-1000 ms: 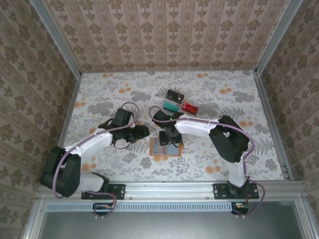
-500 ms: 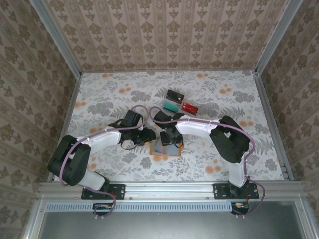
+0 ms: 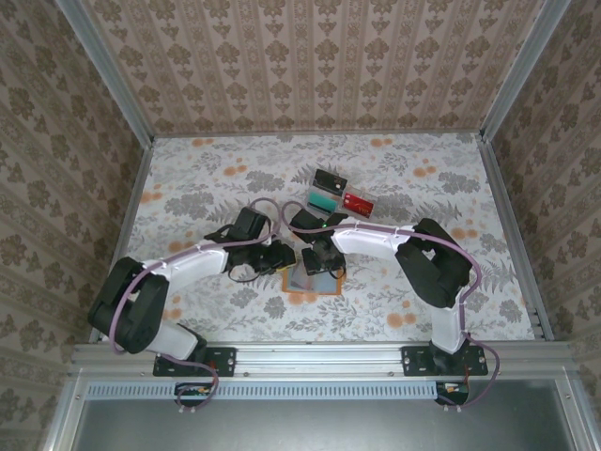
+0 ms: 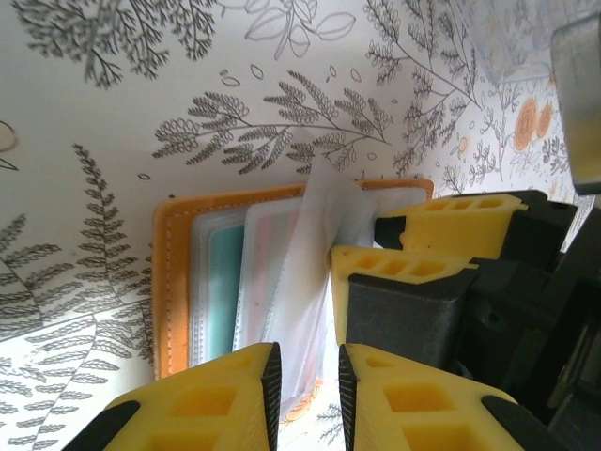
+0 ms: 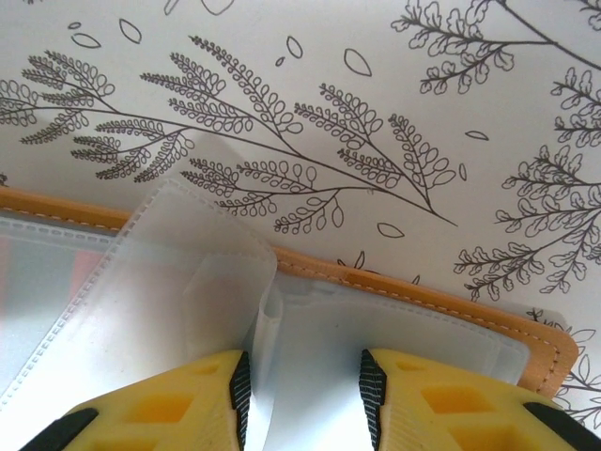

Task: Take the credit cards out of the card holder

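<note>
Leaf-patterned table (image 3: 188, 188) inside wallpapered walls (image 3: 310, 66); orange card holder (image 4: 171, 282) half-hidden under left gripper (image 4: 305, 368) and right gripper (image 5: 300, 376); both straddle clear pockets (image 5: 178, 282), jaws slightly apart.

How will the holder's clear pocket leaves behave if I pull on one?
Probably floppy: one plastic leaf curls up off the card holder. It looks thin and translucent, so it is likely light and slick. The whole holder may drag along.

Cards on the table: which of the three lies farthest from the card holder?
The black card; the teal card and the red card lie side by side in front of it, nearer the card holder.
</note>
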